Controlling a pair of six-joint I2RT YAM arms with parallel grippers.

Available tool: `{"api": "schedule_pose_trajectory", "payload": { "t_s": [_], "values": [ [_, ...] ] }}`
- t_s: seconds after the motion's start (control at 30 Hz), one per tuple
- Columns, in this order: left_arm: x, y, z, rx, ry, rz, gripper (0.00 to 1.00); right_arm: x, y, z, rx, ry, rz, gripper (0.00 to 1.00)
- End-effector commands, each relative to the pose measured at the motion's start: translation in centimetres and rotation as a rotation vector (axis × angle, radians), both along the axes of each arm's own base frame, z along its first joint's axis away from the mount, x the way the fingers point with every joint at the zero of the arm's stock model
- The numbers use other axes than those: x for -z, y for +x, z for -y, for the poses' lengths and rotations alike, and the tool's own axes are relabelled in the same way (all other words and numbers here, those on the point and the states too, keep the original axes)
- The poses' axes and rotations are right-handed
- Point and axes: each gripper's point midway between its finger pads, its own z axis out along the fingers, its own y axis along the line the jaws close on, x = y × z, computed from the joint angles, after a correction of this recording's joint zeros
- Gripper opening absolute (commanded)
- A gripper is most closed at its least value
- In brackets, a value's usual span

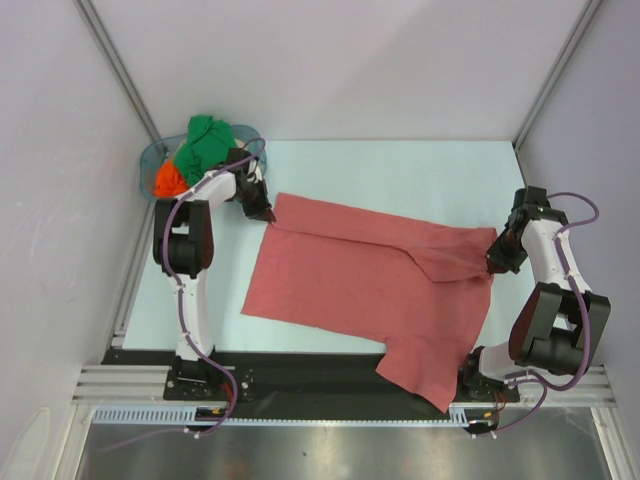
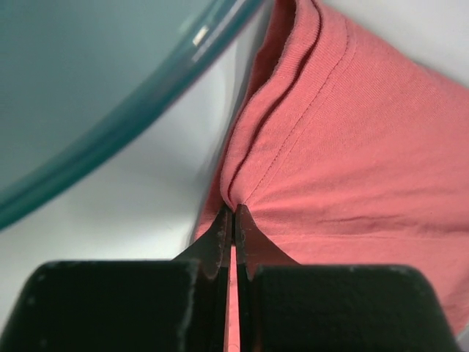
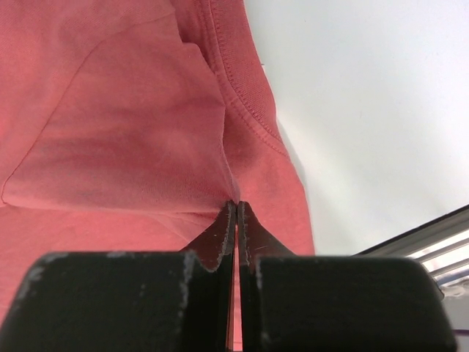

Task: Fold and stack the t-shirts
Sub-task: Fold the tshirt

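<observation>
- Nearest the lens in the left wrist view: black fingers of the left gripper (image 2: 233,214), pressed together on a stitched hem of the salmon-red t-shirt (image 2: 352,169), with cloth bunched into a ridge rising from the tips.
- Just beyond that pinch, to its left: curved rim of the clear blue-tinted tub (image 2: 124,128), close to the cloth; touching or not, impossible to tell.
- In the right wrist view: right gripper (image 3: 236,207) likewise clamped tight on the same shirt, at a ribbed edge with a doubled-over flap beside it, and bare white table (image 3: 366,110) off to the right.
- From above: shirt spread flat across the middle of the table, pinched at its far-left corner and at its right edge, with one part draped over the near edge by the right arm's base.
- In the tub at the far-left corner: green t-shirt (image 1: 207,140) heaped on top, orange t-shirt (image 1: 167,183) beside it on the nearer side.
</observation>
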Motion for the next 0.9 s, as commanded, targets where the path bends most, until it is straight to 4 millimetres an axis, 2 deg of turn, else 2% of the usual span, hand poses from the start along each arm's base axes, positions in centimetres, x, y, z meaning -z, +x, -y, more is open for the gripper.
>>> {"api": "schedule_pose_trajectory", "payload": {
  "t_s": [0.0,0.1,0.13,0.17,0.2,0.23,0.27,0.3,0.37,0.43,0.47,0.5,0.53,0.57,0.6,0.63,0.7,0.73,0.77,0.83,0.87],
  "values": [
    [-2.9,1.0,-1.1,-0.009,0.039,0.087,0.02,-0.3,-0.3,0.7,0.005,-0.028,-0.004,0.0],
    [-2.6,0.8,-1.3,-0.012,0.055,0.078,0.09,0.4,-1.2,1.5,0.022,-0.058,-0.049,0.05],
    [-2.6,0.7,-1.7,-0.019,0.078,0.074,0.14,0.4,-1.5,1.7,0.028,-0.065,-0.062,0.09],
    [-2.7,0.4,-2.1,-0.027,0.097,0.07,0.17,0.2,-1.9,1.9,0.039,-0.071,-0.07,0.19],
    [-4.0,0.4,-2.4,-0.035,0.11,0.094,0.26,0.0,-2.0,2.0,0.049,-0.073,-0.071,0.23],
    [-4.6,0.3,-2.6,-0.042,0.123,0.107,0.31,-0.3,-2.0,2.2,0.078,-0.072,-0.063,0.35],
    [-5.0,-0.1,-2.6,-0.042,0.133,0.118,0.33,-0.7,-2.1,1.9,0.085,-0.064,-0.059,0.37],
    [-6.9,-0.1,-2.5,-0.042,0.134,0.162,0.38,-1.7,-1.4,1.6,0.088,-0.047,-0.01,0.38],
    [-8.0,-0.5,-2.1,-0.041,0.137,0.186,0.42,-2.9,-0.6,1.5,0.103,-0.042,0.046,0.48],
    [-10.4,-0.4,-1.6,-0.056,0.113,0.253,0.44,-4.9,2.0,1.6,0.079,-0.047,0.191,0.56],
    [-10.8,-0.5,-0.6,-0.041,0.085,0.284,0.44,-5.5,3.0,1.7,0.079,-0.047,0.243,0.6],
    [-12.3,-0.5,0.0,-0.037,0.065,0.328,0.45,-6.0,4.6,1.3,0.06,-0.006,0.299,0.63],
    [-12.8,-0.6,0.6,-0.025,0.059,0.349,0.45,-6.9,6.8,2.0,0.057,-0.024,0.387,0.65],
    [-13.5,-0.8,2.2,0.01,0.046,0.377,0.45,-7.0,8.2,1.8,0.041,-0.006,0.427,0.66],
    [-14.5,-0.1,3.4,0.029,0.027,0.438,0.47,-6.8,9.3,2.0,0.037,0.0,0.444,0.67],
    [-14.7,0.0,4.5,0.048,0.007,0.455,0.48,-6.2,11.1,2.7,0.032,-0.003,0.446,0.67],
    [-15.0,0.4,7.5,0.104,-0.079,0.481,0.48,-5.2,12.6,3.4,0.028,-0.004,0.414,0.67],
    [-15.6,1.0,8.3,0.11,-0.102,0.489,0.48,-4.3,13.6,3.8,0.024,0.001,0.394,0.67],
    [-13.5,1.3,9.1,0.121,-0.111,0.439,0.47,-3.9,14.1,4.1,0.025,0.005,0.391,0.68],
    [-13.0,1.9,10.0,0.122,-0.142,0.411,0.42,-2.2,14.8,4.3,0.015,0.025,0.365,0.64],
    [-11.4,2.1,10.1,0.117,-0.142,0.377,0.42,-2.0,15.1,4.5,0.014,0.029,0.366,0.63]
  ]
}}
